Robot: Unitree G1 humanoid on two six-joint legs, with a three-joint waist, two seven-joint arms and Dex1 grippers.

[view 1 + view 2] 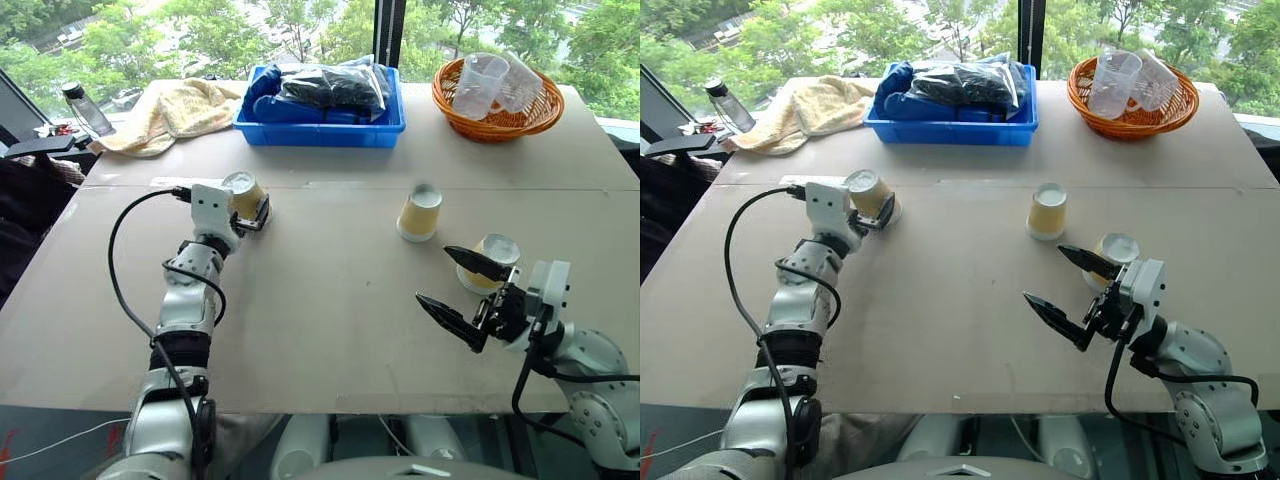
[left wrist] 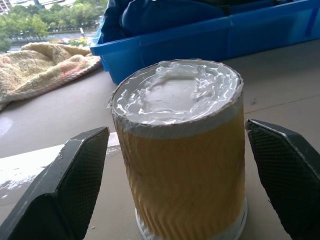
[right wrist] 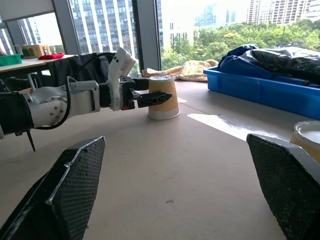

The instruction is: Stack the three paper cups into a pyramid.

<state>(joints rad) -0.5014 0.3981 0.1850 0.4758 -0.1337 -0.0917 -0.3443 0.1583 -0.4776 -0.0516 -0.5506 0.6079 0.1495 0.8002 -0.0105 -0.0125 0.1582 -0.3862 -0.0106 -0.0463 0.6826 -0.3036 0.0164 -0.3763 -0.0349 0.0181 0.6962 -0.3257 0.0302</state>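
Left gripper (image 2: 175,165) reaches out over the table (image 1: 330,330) with its two black fingers (image 2: 65,185) spread wide on either side of one paper cup (image 1: 244,196). That cup stands upside down, white base up, between the fingers; gaps show on both sides in the left wrist view, so it is framed but not clamped. Right gripper (image 1: 463,290) hangs above the table's near right part, its fingers also splayed wide and holding nothing. A second cup (image 1: 489,262) stands inverted just beyond it, partly hidden by the upper finger. The third cup (image 1: 420,212), also inverted, stands near the table's middle, apart from both grippers. At the far edge lie a blue bin (image 1: 320,125), a wicker basket (image 1: 497,118) with clear plastic cups, and a yellow towel (image 1: 170,112).
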